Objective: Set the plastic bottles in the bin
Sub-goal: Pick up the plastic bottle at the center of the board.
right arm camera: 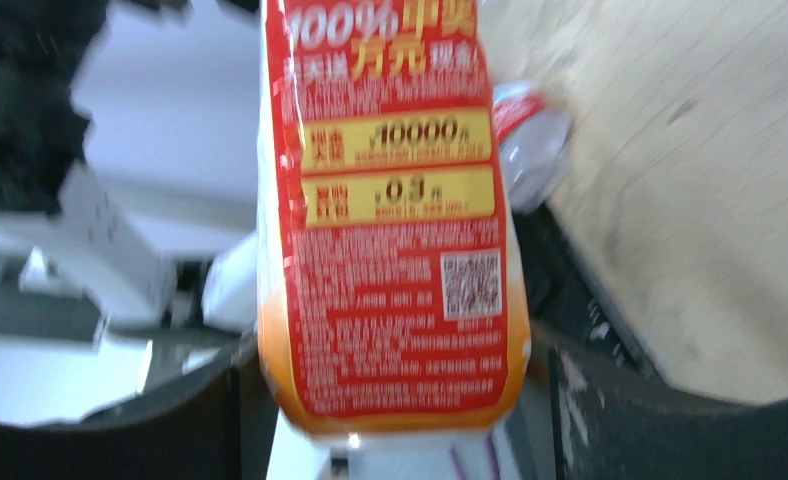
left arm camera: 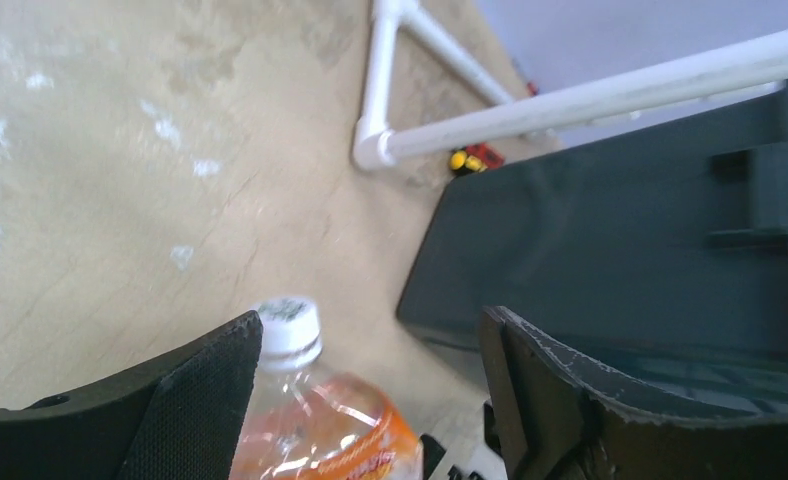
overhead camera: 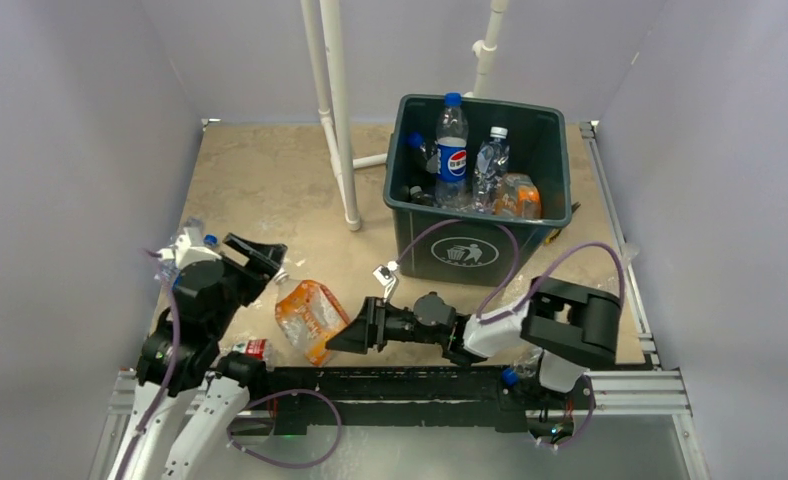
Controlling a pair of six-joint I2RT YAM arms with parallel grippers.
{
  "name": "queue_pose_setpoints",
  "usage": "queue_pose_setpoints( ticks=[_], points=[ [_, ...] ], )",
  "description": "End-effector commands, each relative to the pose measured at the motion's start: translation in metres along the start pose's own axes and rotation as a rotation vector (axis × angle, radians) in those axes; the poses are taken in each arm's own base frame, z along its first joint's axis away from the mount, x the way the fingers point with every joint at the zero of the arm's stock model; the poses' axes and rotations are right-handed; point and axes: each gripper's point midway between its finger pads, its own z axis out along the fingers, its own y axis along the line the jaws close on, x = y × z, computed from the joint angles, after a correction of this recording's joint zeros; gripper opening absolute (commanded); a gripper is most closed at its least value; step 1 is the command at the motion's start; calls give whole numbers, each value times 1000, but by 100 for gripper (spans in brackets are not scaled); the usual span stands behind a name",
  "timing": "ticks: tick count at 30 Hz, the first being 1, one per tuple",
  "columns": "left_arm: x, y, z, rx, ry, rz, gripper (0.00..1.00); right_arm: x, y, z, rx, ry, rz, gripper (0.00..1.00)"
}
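My right pincer (overhead camera: pixel 348 335) holds the orange bottle (overhead camera: pixel 310 315) above the bench (overhead camera: pixel 260 170), left of the bin's front, to lift it in, and my left pincer (overhead camera: pixel 265 262) is spread apart.

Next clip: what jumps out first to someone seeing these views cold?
An orange-labelled bottle is held above the table near its front edge, bracketed by both arms: the left claw open at its white cap, the right claw gripping its other end. Behind, the dark bin holds several bottles, a blue-capped Pepsi bottle standing tallest.
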Motion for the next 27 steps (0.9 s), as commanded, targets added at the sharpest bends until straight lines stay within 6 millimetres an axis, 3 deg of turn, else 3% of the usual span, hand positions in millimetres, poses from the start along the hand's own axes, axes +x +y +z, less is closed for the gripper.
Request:
queue_pose_setpoints(
  ticks=[1,7,10,14,18,23,27],
  points=[
    [-49,-29,-38,37,-149,51,79,-4,57,6,-114,19,-199,2],
    [-93,-67,-81,118,-275,54,80,7,96,7,-120,68,-384,0],
    [-107,-76,-94,139,-320,48,81,8,94,3,-79,88,-413,0],
    [-109,-77,-96,144,-331,43,81,13,86,-9,-71,99,-401,0],
    [-103,-73,-93,147,-316,52,82,25,88,-22,-100,183,-497,0],
    [-104,-87,-101,245,-333,97,82,51,105,-53,-208,344,-686,0],
    [-118,-103,-116,331,-409,127,82,66,124,-77,-268,421,-805,0]
  ],
)
